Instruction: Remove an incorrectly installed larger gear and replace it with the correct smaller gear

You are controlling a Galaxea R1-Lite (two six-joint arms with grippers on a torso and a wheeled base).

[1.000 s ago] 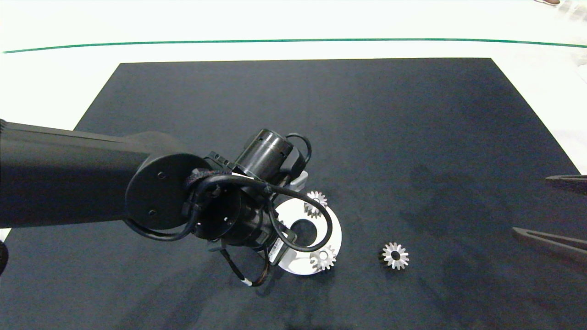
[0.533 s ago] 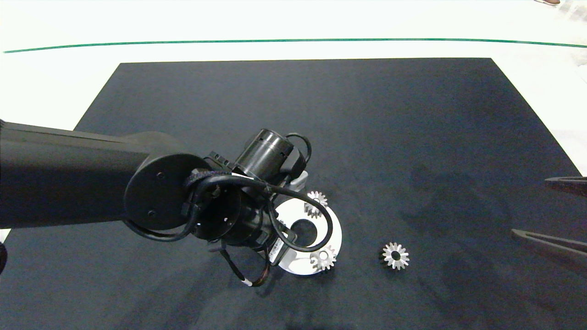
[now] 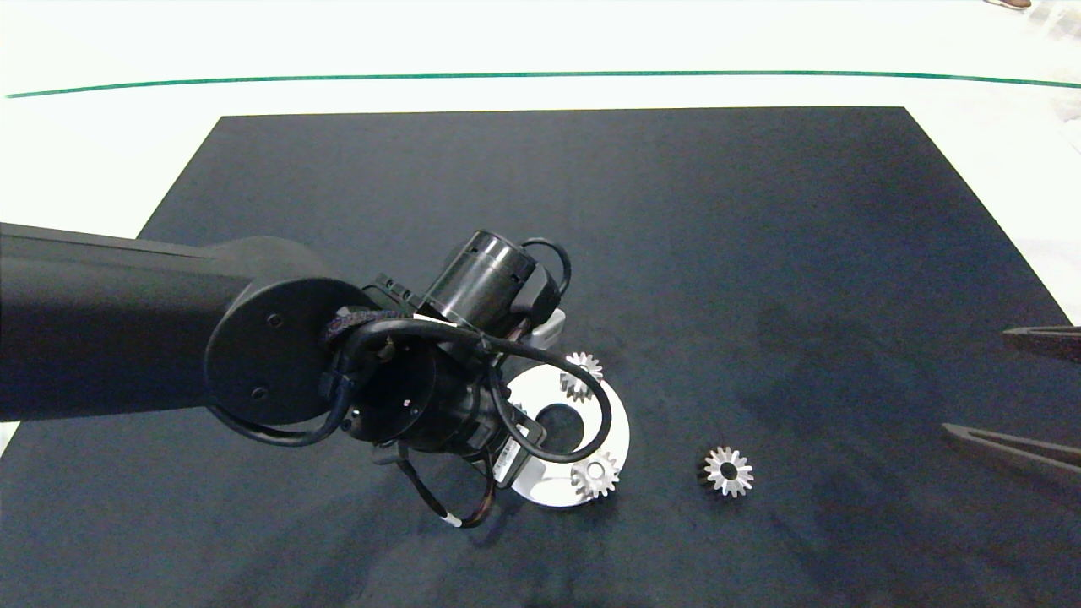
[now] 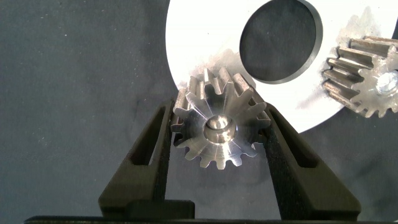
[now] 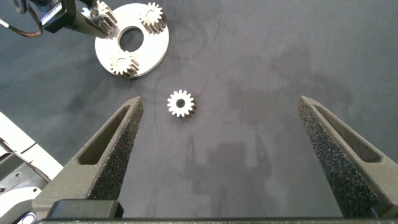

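Observation:
My left gripper (image 4: 219, 112) is shut on the larger gear (image 4: 217, 124), one finger against each toothed side. A rounded pin end shows in the gear's centre hole. The gear sits at the edge of the white round plate (image 4: 205, 37), which has a big central hole. In the head view the left wrist (image 3: 473, 371) hides this gear. The smaller gear (image 3: 728, 470) lies loose on the black mat to the right of the plate (image 3: 621, 435). My right gripper (image 3: 975, 382) is open at the right edge, far from the gears, with that gear (image 5: 181, 103) ahead of it.
Two more silver gears (image 3: 581, 371) (image 3: 595, 475) sit on the plate's far and near right rim. The black mat (image 3: 591, 211) covers most of the white table, and a green line (image 3: 540, 74) runs across the back.
The left arm and wrist have shifted slightly up and to the left in the head view. The plate, the other gears and the right gripper have not moved.

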